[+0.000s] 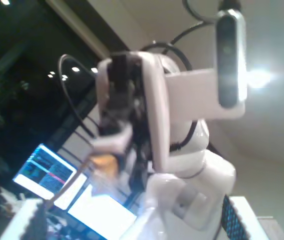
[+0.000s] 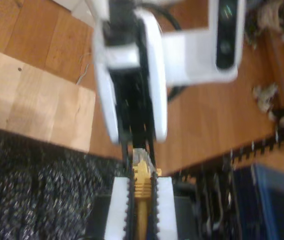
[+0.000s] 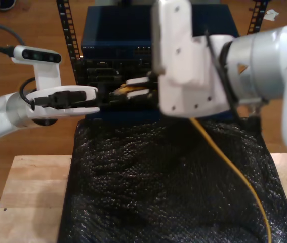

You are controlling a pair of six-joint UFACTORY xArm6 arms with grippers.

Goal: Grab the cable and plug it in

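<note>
Yellow cable (image 2: pixel 143 215) pinched tight in my second hand (image 2: pixel 143 186). My first hand (image 1: pixel 131 217) close by, fingers wide apart.

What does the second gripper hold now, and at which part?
My second gripper holds the yellow network cable between its pads, just behind the clear plug at its tip.
</note>
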